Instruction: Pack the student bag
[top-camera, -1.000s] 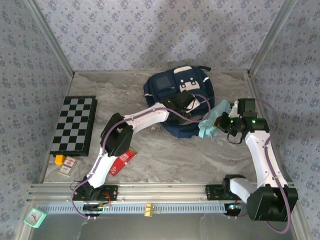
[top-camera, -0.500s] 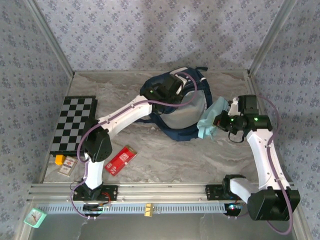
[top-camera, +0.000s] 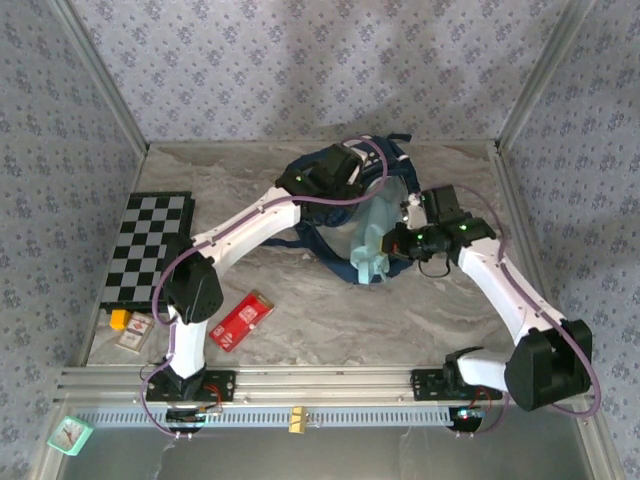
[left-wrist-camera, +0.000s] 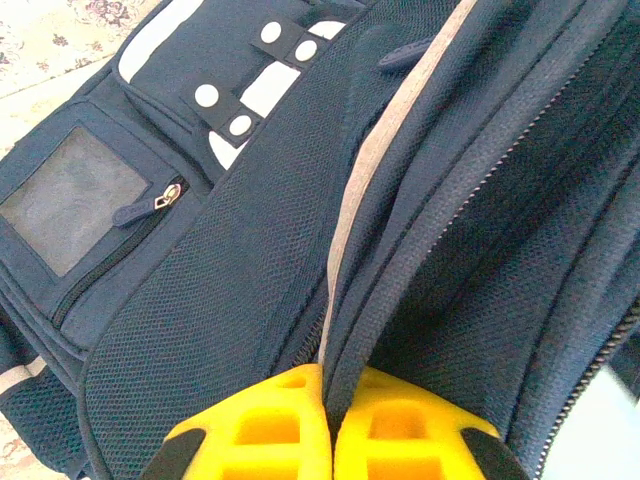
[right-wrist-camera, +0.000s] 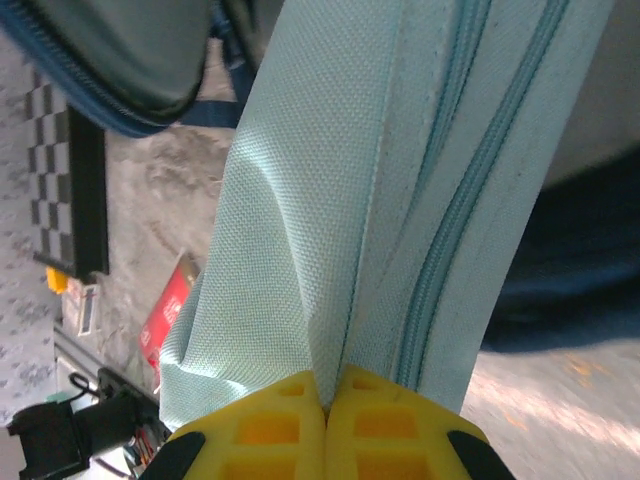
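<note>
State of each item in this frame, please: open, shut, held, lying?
student bag: open, edge pinched by left gripper
teal pouch: held by right gripper at bag's opening
left gripper: shut on student bag
right gripper: shut on teal pouch
chessboard: flat on table
red packet: flat on table

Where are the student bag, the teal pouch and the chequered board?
student bag (left-wrist-camera: 230, 300), left wrist view, mesh panel.
teal pouch (right-wrist-camera: 320, 200), right wrist view, fabric side.
chequered board (top-camera: 150, 248), top external view, its middle.

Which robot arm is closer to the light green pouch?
Right. The right jaws pinch the pouch; the left jaws clamp the rim of the student bag, farther back.
</note>
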